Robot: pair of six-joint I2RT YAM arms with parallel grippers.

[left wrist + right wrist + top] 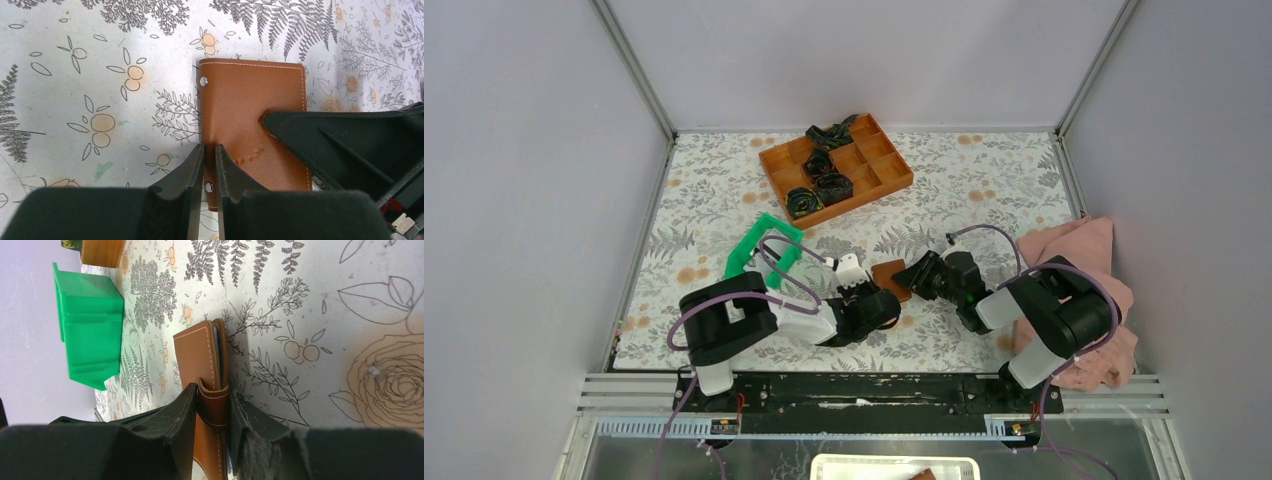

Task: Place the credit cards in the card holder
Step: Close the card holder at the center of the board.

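Observation:
The brown card holder (891, 277) lies folded shut on the patterned table, between both grippers. In the left wrist view my left gripper (210, 148) is shut on the card holder's (250, 105) near edge, beside a snap stud. One black finger of the other arm presses on its cover from the right. In the right wrist view my right gripper (213, 391) is shut across the card holder (197, 352), over its snap tab. A thin pale-blue edge, seemingly a credit card (218, 347), shows between the covers. What looks like another credit card lies in the green tray.
An orange compartment tray (879, 170) with black coiled items stands at the back. A green plastic tray (759, 250) sits just left of the left gripper (871, 298); it is also in the right wrist view (90, 325). A pink cloth (1084, 265) lies at the right edge, beside the right gripper (921, 272).

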